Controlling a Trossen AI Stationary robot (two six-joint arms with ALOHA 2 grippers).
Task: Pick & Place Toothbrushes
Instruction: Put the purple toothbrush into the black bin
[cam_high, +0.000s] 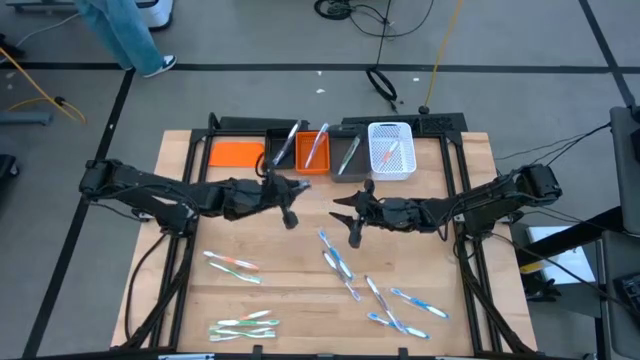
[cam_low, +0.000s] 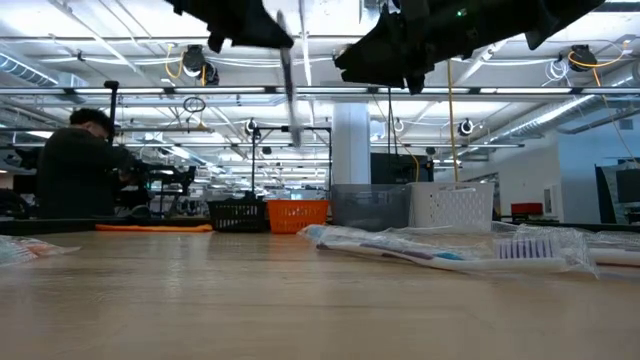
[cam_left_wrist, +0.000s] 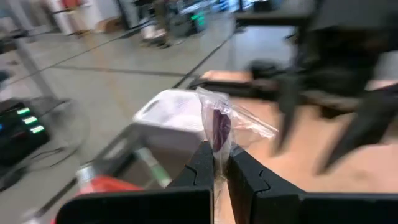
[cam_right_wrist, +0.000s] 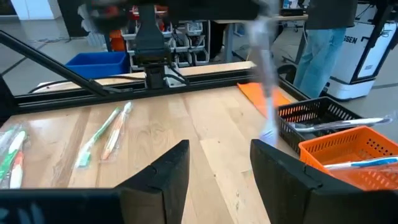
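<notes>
A: Left gripper (cam_left_wrist: 214, 167), over the table's middle: dark fingers pinched on a toothbrush (cam_left_wrist: 216, 127) in crinkly clear wrap, held upright above the wood.

B: Right gripper (cam_right_wrist: 214, 163)?

A: Fingers apart, nothing between them, facing the left one over the bare plank table (cam_high: 290, 290).

B: Bins?

A: Four in a row at the far edge: black mesh (cam_high: 281, 151), orange mesh (cam_high: 312, 150), grey (cam_high: 347, 156), white lattice (cam_high: 391, 150). An orange flat sheet (cam_high: 235, 153) lies beside them.

B: Loose brushes?

A: Thin pale sticks in scattered groups: two near left (cam_high: 232, 266), a green-tipped cluster (cam_high: 243, 326) at the front, roughly six blue-accented ones (cam_high: 372, 288) right of centre.
</notes>
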